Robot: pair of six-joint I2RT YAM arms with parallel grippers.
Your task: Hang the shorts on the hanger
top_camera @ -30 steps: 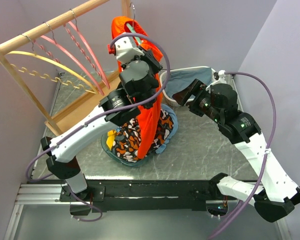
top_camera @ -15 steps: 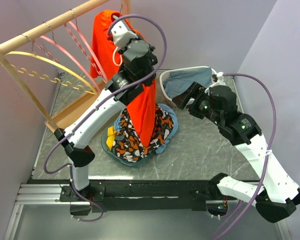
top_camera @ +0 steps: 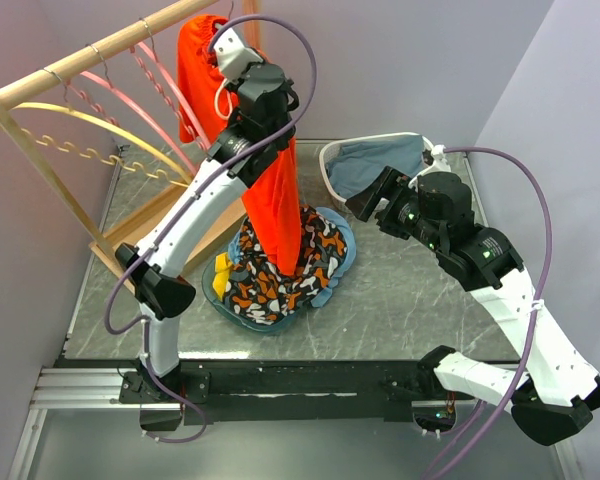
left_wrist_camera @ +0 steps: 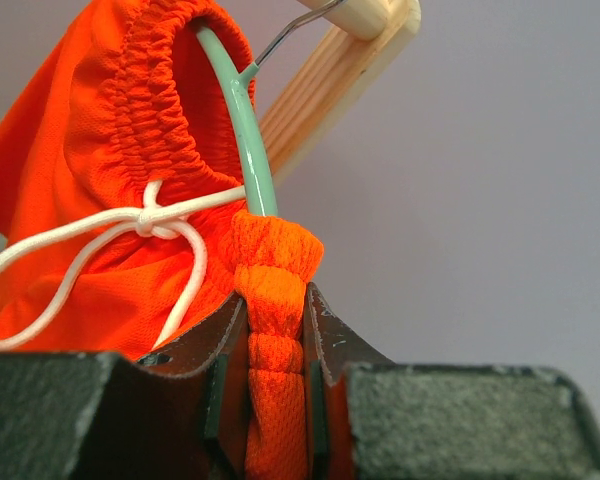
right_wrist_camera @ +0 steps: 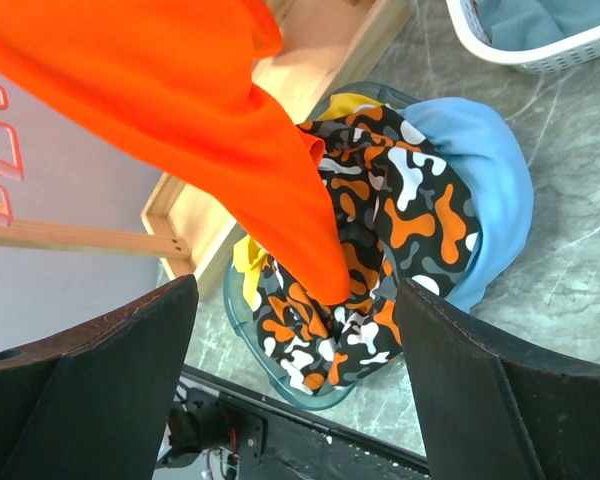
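Observation:
The orange-red shorts hang as a long drape from near the wooden rail down to the tub of clothes. My left gripper is raised high and shut on a bunched fold of their waistband. The pale green hanger runs inside the elastic waistband, and its metal hook reaches up to the end of the rail. The white drawstring is knotted just left of the jaws. My right gripper hovers open above the table to the right; in its wrist view the shorts' lower end hangs between its fingers untouched.
A wooden rack at the back left carries pink hangers and a yellow hanger. A teal tub holds the black-orange-white patterned garment. A white basket with blue-grey cloth stands behind the right gripper. Walls close in on both sides.
My left arm has swung left toward the rack's rail, carrying the shorts and hanger with it. The right arm has not moved.

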